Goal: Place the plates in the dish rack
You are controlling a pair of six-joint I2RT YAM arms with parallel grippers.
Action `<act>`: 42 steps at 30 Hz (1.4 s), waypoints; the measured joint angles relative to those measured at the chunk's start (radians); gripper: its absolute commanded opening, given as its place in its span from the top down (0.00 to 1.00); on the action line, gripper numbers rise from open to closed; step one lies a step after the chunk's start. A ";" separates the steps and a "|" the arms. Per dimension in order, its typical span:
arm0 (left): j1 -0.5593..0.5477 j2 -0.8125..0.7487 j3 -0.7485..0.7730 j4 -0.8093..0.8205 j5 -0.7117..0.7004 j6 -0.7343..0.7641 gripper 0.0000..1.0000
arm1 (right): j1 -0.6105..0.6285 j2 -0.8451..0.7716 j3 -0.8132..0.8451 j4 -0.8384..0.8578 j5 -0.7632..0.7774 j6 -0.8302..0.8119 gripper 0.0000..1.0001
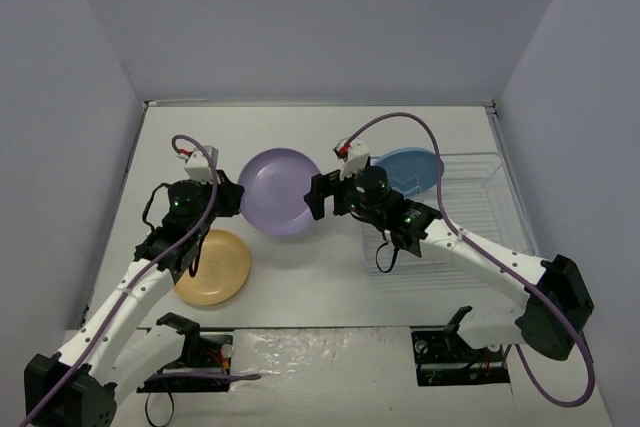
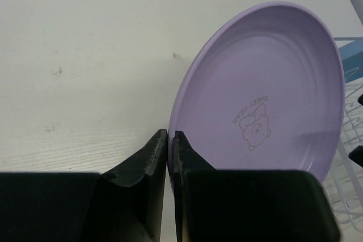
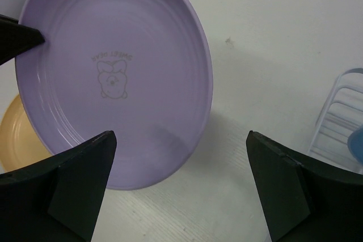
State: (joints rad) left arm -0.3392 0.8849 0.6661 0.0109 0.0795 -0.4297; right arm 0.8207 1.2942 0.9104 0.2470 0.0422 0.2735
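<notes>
Pinching the lilac plate at its rim

Left end effector (image 2: 170, 140) is clamped on the round, shallow, lilac-purple plastic plate (image 2: 266, 100). Its two black fingers are pressed together with only the thin rim between them, which the left wrist view alone shows. From above, that grip sits at the plate's 9 o'clock edge.

Right end effector (image 1: 318, 197) stands at the plate's 3 o'clock edge with its jaws spread wide and nothing between them. Its own camera looks down between the parted fingers onto the plate's lower rim and the white bench (image 1: 300, 282). A soft shadow lies on the bench beside that rim, but whether the plate touches the bench I cannot tell.

Both wrist views show a faint cartoon figure with small lettering at the plate's centre, which the top view does not resolve.

Only the top view shows the whole layout. The round yellow-orange plastic plate (image 1: 212, 267) lies flat on the bench at 7 o'clock from the lilac one. The round sky-blue plastic plate (image 1: 408, 169) leans at the far left end of the clear, rectangular plastic dish rack (image 1: 480, 217), at 3 o'clock. The wrist views catch only slivers of the rack's thin dividers and the blue rim.
</notes>
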 measured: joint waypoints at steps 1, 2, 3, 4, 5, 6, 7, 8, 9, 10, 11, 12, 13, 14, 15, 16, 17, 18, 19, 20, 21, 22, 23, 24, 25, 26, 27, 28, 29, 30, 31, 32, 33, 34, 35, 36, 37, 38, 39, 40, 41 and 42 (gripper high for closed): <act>-0.005 -0.013 -0.003 -0.007 0.001 0.000 1.00 | 0.000 0.000 -0.008 0.013 -0.008 0.003 0.16; -0.009 -0.024 -0.005 -0.011 0.004 0.000 1.00 | 0.000 0.000 -0.015 0.026 -0.016 0.006 0.21; -0.013 -0.033 -0.005 -0.012 0.010 0.000 1.00 | 0.000 0.000 -0.022 0.039 -0.025 0.008 0.23; -0.015 -0.042 -0.006 -0.012 0.016 -0.001 1.00 | 0.000 0.000 -0.028 0.048 -0.032 0.012 0.23; -0.015 -0.051 -0.007 -0.011 0.022 -0.002 1.00 | 0.000 0.000 -0.032 0.055 -0.036 0.016 0.26; -0.015 -0.061 -0.012 -0.010 0.028 -0.003 1.00 | 0.000 0.000 -0.035 0.059 -0.040 0.017 0.30; -0.015 -0.073 -0.018 -0.009 0.034 -0.004 1.00 | 0.000 0.001 -0.037 0.064 -0.043 0.018 0.36; -0.015 -0.086 -0.025 -0.009 0.040 -0.006 1.00 | 0.000 0.001 -0.039 0.069 -0.044 0.019 0.46; -0.015 -0.099 -0.032 -0.010 0.047 -0.008 1.00 | 0.000 0.001 -0.041 0.075 -0.045 0.022 0.57; -0.015 -0.111 -0.038 -0.012 0.051 -0.009 1.00 | 0.000 0.001 -0.045 0.083 -0.046 0.025 0.69; -0.015 -0.123 -0.043 -0.014 0.056 -0.010 1.00 | 0.000 0.001 -0.049 0.092 -0.047 0.029 0.80; -0.015 -0.131 -0.044 -0.015 0.060 -0.012 1.00 | 0.000 0.001 -0.053 0.101 -0.049 0.032 0.92; -0.015 -0.139 -0.044 -0.016 0.064 -0.015 1.00 | 0.000 0.000 -0.059 0.110 -0.051 0.034 0.96; -0.014 -0.143 -0.045 -0.020 0.062 -0.014 0.99 | -0.001 -0.003 -0.063 0.118 -0.055 0.040 0.99; -0.014 -0.147 -0.045 -0.025 0.061 -0.013 0.80 | -0.003 -0.006 -0.067 0.126 -0.058 0.046 1.00; -0.013 -0.147 -0.046 -0.030 0.058 -0.012 0.54 | -0.002 -0.012 -0.068 0.135 -0.060 0.047 1.00; -0.012 -0.144 -0.046 -0.036 0.055 -0.012 0.27 | -0.001 -0.020 -0.069 0.144 -0.061 0.045 1.00; -0.012 -0.141 -0.046 -0.037 0.059 -0.013 0.16 | -0.001 -0.032 -0.070 0.147 -0.060 0.027 1.00; -0.014 -0.138 -0.046 -0.036 0.067 -0.021 0.08 | -0.001 -0.043 -0.072 0.146 -0.059 0.013 1.00; -0.015 -0.136 -0.046 -0.036 0.072 -0.026 0.04 | -0.001 -0.053 -0.073 0.144 -0.055 -0.008 1.00; -0.016 -0.134 -0.045 -0.036 0.076 -0.027 0.03 | -0.001 -0.061 -0.074 0.141 -0.049 -0.030 1.00; -0.017 -0.132 -0.045 -0.037 0.078 -0.029 0.03 | -0.001 -0.068 -0.073 0.137 -0.040 -0.057 1.00; -0.017 -0.130 -0.043 -0.040 0.077 -0.031 0.03 | -0.001 -0.076 -0.072 0.131 -0.026 -0.095 1.00; -0.017 -0.129 -0.040 -0.043 0.076 -0.032 0.03 | -0.001 -0.082 -0.067 0.120 -0.009 -0.133 1.00; -0.017 -0.128 -0.037 -0.045 0.073 -0.032 0.03 | 0.000 -0.089 -0.056 0.102 0.013 -0.179 1.00; -0.017 -0.127 -0.034 -0.045 0.068 -0.032 0.03 | 0.002 -0.097 -0.041 0.083 0.043 -0.234 1.00; -0.017 -0.126 -0.031 -0.046 0.061 -0.032 0.03 | 0.004 -0.105 -0.023 0.063 0.072 -0.291 1.00; -0.017 -0.123 -0.028 -0.050 0.050 -0.032 0.03 | 0.005 -0.115 0.002 0.040 0.102 -0.354 1.00; -0.017 -0.120 -0.022 -0.058 0.039 -0.033 0.03 | 0.005 -0.125 0.031 0.013 0.130 -0.414 1.00; -0.017 -0.114 -0.016 -0.067 0.027 -0.035 0.03 | 0.005 -0.137 0.064 -0.013 0.156 -0.466 1.00; -0.017 -0.108 -0.010 -0.076 0.014 -0.036 0.03 | 0.005 -0.149 0.101 -0.046 0.179 -0.526 1.00; -0.017 -0.102 -0.006 -0.083 -0.001 -0.039 0.03 | 0.005 -0.164 0.146 -0.090 0.198 -0.598 1.00; -0.017 -0.095 -0.003 -0.087 -0.012 -0.042 0.03 | 0.005 -0.179 0.194 -0.137 0.210 -0.681 1.00; -0.016 -0.089 -0.001 -0.090 -0.025 -0.045 0.03 | 0.005 -0.195 0.239 -0.175 0.217 -0.765 1.00; -0.014 -0.084 0.000 -0.093 -0.039 -0.048 0.03 | 0.005 -0.213 0.281 -0.212 0.217 -0.849 1.00; -0.013 -0.080 0.000 -0.100 -0.052 -0.052 0.03 | 0.005 -0.233 0.317 -0.250 0.210 -0.923 1.00; -0.012 -0.077 0.001 -0.108 -0.063 -0.054 0.03 | 0.005 -0.254 0.346 -0.284 0.203 -0.987 1.00; -0.011 -0.075 0.004 -0.122 -0.079 -0.057 0.03 | 0.004 -0.270 0.381 -0.343 0.187 -1.053 1.00; -0.008 -0.075 0.009 -0.142 -0.099 -0.061 0.03 | 0.003 -0.277 0.425 -0.412 0.172 -1.114 1.00; -0.006 -0.075 0.013 -0.156 -0.115 -0.068 0.03 | 0.003 -0.276 0.481 -0.489 0.156 -1.173 1.00; -0.004 -0.075 0.018 -0.170 -0.130 -0.075 0.03 | 0.001 -0.273 0.534 -0.563 0.139 -1.227 1.00; -0.001 -0.075 0.025 -0.186 -0.147 -0.083 0.03 | -0.003 -0.267 0.580 -0.628 0.125 -1.270 1.00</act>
State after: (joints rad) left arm -0.3402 0.8097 0.6914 -0.1753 -0.0676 -0.5131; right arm 0.8174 1.0272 1.4900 -0.3805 0.1669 -0.9962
